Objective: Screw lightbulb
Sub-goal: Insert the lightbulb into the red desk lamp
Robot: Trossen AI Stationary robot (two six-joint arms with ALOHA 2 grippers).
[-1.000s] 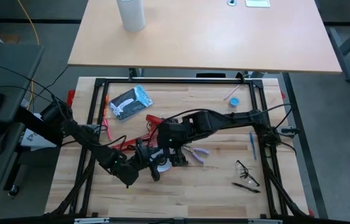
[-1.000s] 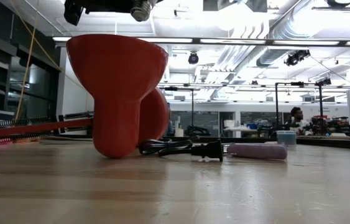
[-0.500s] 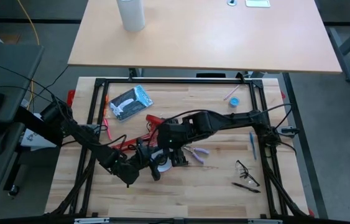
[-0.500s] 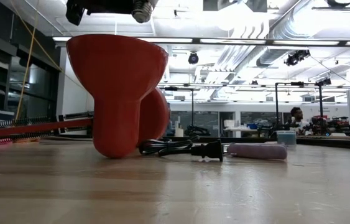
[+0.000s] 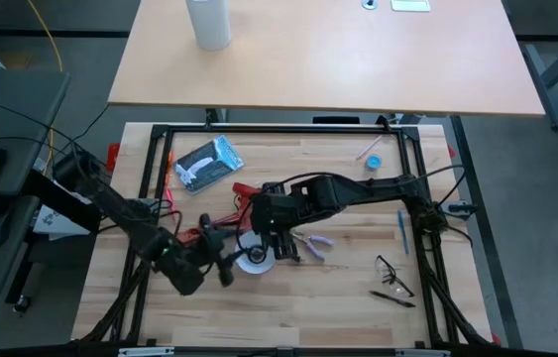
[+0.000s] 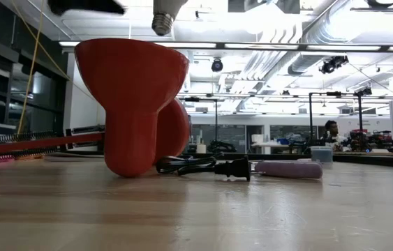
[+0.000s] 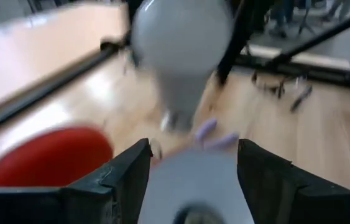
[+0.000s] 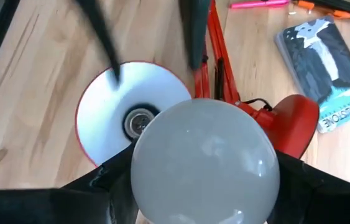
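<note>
While the left gripper [image 5: 221,260] is raised over the table's left-centre with its two dark fingers [image 7: 125,177] spread wide and holding nothing, the red lamp [image 5: 251,253] stands just to its right, shade mouth turned upward. From the left wrist view, the spread fingers frame the pale inside of the shade [image 7: 193,180], with the lightbulb [image 7: 181,43] hanging above it, screw base pointing down. Seen from table height, the lamp's red shade [image 6: 132,97] rises from the wood, and the bulb's greyish base [image 6: 161,24] hangs just above the shade's rim, apart from it. An empty socket [image 8: 138,122] shows at the bottom of the white-lined reflector in the right wrist view. Directly over the lamp, the right gripper [image 5: 277,238] grips the lightbulb by its round glass, fingers closed against its sides, the white globe [image 8: 204,163] filling that camera's foreground. A black plug and cord [image 6: 217,166] and pink-handled pliers [image 5: 314,241] lie on the table to the lamp's right. Farther right rest a blue pen [image 5: 401,231] and safety glasses [image 5: 393,275].
</note>
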